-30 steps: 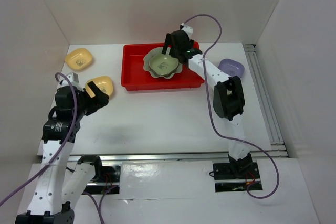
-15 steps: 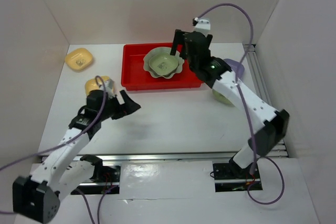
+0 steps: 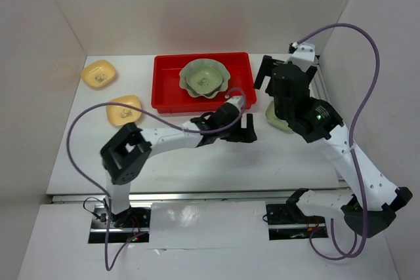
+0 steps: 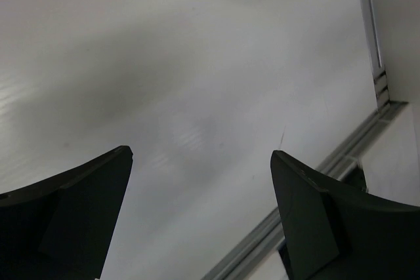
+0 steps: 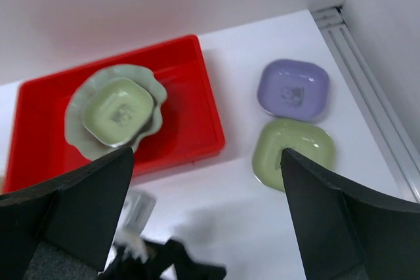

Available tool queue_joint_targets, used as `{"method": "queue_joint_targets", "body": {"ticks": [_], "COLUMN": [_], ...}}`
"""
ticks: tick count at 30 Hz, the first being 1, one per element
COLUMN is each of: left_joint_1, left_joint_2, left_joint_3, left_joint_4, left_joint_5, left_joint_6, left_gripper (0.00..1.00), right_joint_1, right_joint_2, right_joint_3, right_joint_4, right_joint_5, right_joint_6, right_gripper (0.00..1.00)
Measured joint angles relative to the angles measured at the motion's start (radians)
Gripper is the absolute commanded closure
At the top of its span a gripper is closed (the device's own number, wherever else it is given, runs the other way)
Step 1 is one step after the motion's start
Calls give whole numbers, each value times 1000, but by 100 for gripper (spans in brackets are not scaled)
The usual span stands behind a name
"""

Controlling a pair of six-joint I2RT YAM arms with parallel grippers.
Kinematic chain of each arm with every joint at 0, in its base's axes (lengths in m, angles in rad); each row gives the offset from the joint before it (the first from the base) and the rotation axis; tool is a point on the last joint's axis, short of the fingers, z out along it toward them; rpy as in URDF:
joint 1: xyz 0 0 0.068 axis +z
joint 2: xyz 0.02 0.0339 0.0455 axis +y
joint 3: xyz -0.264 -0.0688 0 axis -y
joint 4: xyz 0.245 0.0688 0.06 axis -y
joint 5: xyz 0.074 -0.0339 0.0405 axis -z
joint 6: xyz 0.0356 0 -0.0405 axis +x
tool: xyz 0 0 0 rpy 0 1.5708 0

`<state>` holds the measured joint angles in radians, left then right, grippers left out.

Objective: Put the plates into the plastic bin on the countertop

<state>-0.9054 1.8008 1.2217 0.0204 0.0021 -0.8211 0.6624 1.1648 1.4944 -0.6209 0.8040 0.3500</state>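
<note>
White walls [image 3: 197,4] box in the white tabletop [image 3: 197,162]. The red bin [image 3: 169,93] sits at upper centre, holding the scalloped pale-green dish [image 3: 189,78] with a smaller green dish [image 3: 205,81] nested inside. One yellow dish [image 3: 98,74] lies at upper left, a second yellow dish [image 3: 124,109] just below it. The lavender dish [image 5: 293,88] and light-green dish [image 5: 293,149] rest right of the bin, beside a metal rail [image 5: 367,96]. The left pincer [image 4: 200,162] hangs released over bare surface; the right pincer [image 5: 207,154] is likewise spread wide, gripping nothing.
</note>
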Motion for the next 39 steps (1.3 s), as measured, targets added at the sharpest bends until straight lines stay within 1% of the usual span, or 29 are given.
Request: {"method": "queue_joint_targets", "body": {"ticks": [2,5,10,14,20,25,29,30,31,33,34,35,37,38,39], "left_joint_1": [-24,-52,-69,-69,-78,-92,-106,-107,-108,-109,-110,-110,-111,-111,-111], "left_joint_2": [125,276,446,571,673,732,770,779,787,796,798,801,808,815,822], "left_joint_3": [140,323,524,697,850,935,1003,1015,1028,1036,1038,1043,1055,1069,1077], "left_joint_4": [-20,-28,-39,-104,-217,-267,-299,-306,-311,-321,-323,-330,-348,-355,-359], "left_joint_5": [-24,-38,-68,-137,-274,-349,-400,-408,-418,-433,-439,-443,-452,-454,-455], "left_joint_6": [-4,-38,-151,-247,-379,-468,-513,-520,-529,-552,-554,-562,-577,-578,-583], "left_gripper": [0,0,0,0,0,0,7,11,20,23,23,28,33,42,46], "right_joint_1": [-3,-3,-1,-1,-2,-10,-18,-18,-18,-21,-23,-26,-27,-28,-28], "right_joint_2": [-32,-81,-204,-260,-287,-311,-333,-339,-349,-365,-371,-375,-381,-385,-388], "right_joint_3": [-36,-38,-23,0,9,2,-5,-8,-11,-11,-12,-12,-13,-16,-17], "right_joint_4": [-37,-64,-79,-84,-92,-93,-90,-90,-91,-89,-89,-88,-87,-84,-84], "right_joint_5": [-4,-8,-34,-51,-107,-163,-201,-212,-220,-240,-247,-252,-266,-269,-275], "right_joint_6": [11,27,46,46,43,38,34,33,33,33,33,32,29,26,26], "right_gripper": [0,0,0,0,0,0,0,0,0,0,0,0,0,0,0]}}
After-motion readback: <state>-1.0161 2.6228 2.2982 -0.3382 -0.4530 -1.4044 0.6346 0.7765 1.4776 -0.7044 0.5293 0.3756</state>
